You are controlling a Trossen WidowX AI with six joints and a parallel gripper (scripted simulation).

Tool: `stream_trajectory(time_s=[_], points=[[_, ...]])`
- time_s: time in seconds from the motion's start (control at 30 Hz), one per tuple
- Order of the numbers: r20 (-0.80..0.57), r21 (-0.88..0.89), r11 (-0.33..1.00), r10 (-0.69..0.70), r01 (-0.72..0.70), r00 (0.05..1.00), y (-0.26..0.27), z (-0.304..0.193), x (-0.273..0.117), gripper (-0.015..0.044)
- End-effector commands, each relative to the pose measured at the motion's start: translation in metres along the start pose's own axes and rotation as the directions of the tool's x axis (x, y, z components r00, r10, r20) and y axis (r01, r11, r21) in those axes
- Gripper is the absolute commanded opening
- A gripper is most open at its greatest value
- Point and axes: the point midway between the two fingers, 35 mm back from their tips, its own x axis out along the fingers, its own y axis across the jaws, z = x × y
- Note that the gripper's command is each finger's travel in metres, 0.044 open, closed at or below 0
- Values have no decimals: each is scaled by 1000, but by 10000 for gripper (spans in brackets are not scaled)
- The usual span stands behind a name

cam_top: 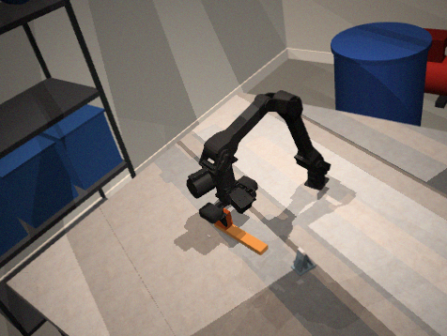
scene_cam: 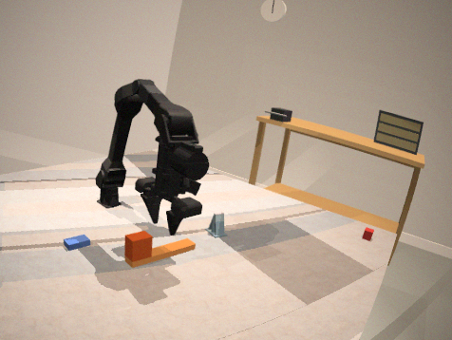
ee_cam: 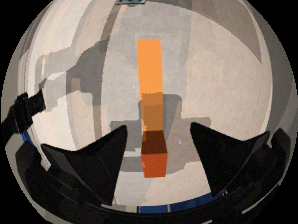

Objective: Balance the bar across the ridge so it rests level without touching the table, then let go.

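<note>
The orange bar (cam_top: 249,240) (scene_cam: 176,248) (ee_cam: 149,65) lies flat on the table, with a red-orange block (cam_top: 228,217) (scene_cam: 139,247) (ee_cam: 154,165) standing on one end. The grey-blue ridge (cam_top: 301,263) (scene_cam: 217,225) (ee_cam: 131,1) stands apart from it, beyond the bar's plain end; only its edge shows in the wrist view. My gripper (scene_cam: 164,228) (ee_cam: 159,128) is open and empty, pointing down above the bar near the block. In the wrist view the fingers stand on either side of the bar. In the top view a finger partly hides the block.
A small blue block (scene_cam: 77,242) lies on the table on the side of the bar's block end. A small red cube (scene_cam: 367,234) lies far off near the wooden bench (scene_cam: 332,135). A shelf with blue bins (cam_top: 89,150) and a blue drum (cam_top: 379,84) stand beyond the table.
</note>
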Motion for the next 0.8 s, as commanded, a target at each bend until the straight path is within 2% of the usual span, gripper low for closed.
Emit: stream_trajectory(time_s=[0.0,0.1,0.77], points=[[-6,-6,1000,5,-5,1000,3,-1,30,315],[-6,-6,1000,5,-5,1000,6,-1,46,315],[-6,-6,1000,5,-5,1000,6,-1,69,315]])
